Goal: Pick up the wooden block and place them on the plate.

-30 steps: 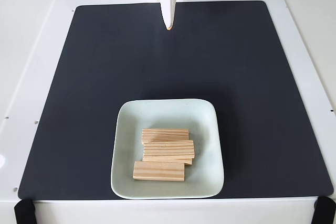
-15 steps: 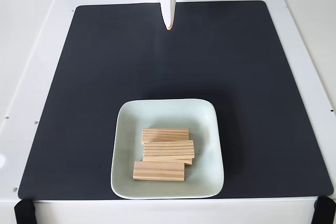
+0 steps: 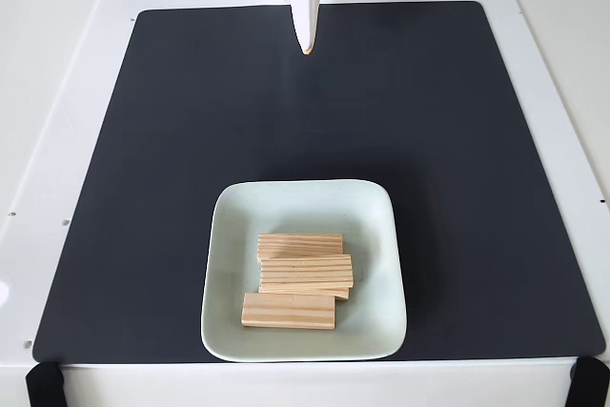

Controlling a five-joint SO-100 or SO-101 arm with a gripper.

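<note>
Resting in the pale mint-green square plate (image 3: 229, 235), near the front edge of the black rectangular mat (image 3: 191, 140) on the white worktop (image 3: 57, 92): light-tan grooved wooden blocks, lying flat. Rear block (image 3: 299, 245); middle blocks (image 3: 306, 274) overlapping, exact count unclear; front block (image 3: 288, 311) apart. White tapered tool (image 3: 306, 49): at mat's far edge, fingers closed together, holding nothing, well apart from plate.

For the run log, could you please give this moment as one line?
white gripper: shut, empty, far edge of black mat | light-tan grooved wooden blocks: all on pale mint-green square plate
</note>
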